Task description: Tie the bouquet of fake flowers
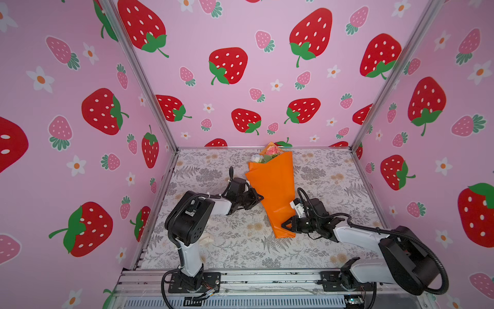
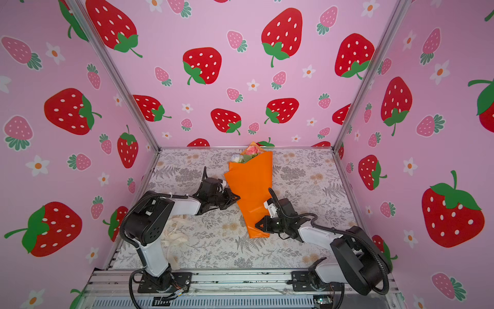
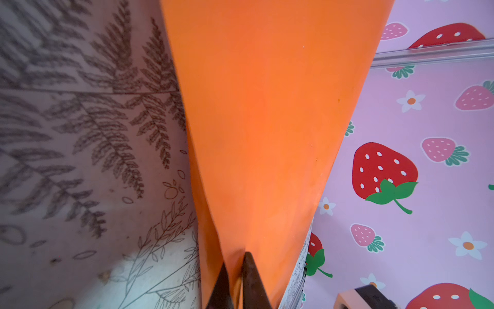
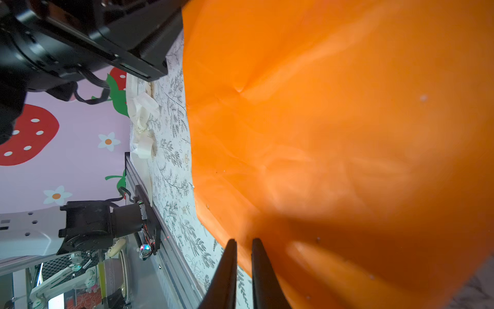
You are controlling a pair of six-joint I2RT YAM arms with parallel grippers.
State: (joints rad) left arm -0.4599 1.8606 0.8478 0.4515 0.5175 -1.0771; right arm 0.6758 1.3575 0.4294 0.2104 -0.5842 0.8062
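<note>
**Handling.** Treat the bouquet of fake flowers [image 1: 271, 152], a small bunch of pink, white and peach fabric roses with green leaves, as light and soft. The heads will likely crush easily, and thin stems tend to bend rather than resist. The stems are hidden inside a glossy orange wrapping-paper cone [image 1: 272, 192], which looks smooth and slippery and should crease wherever you pinch it. Take hold at the narrow part of the cone, where the stems should gather, never at the heads.

**Location.** The bouquet lies on the grey leaf-printed surface [image 1: 334, 187], from the middle toward the far side. Its heads point at the far wall and its narrow end points near.

**Hands.** The left hand [image 3: 235, 267] is closed on a fold at the cone's left edge, about midway along it. The right hand [image 1: 284, 224] meets the right edge close to the narrow end. Its fingers stand almost together and appear to pinch the paper edge, though the close view is blurred there.

**Ribbon.** The cream printed ribbon [image 2: 175, 235] lies loose at the near left of the surface, apart from the cone. Judge the tie as not yet begun.
</note>
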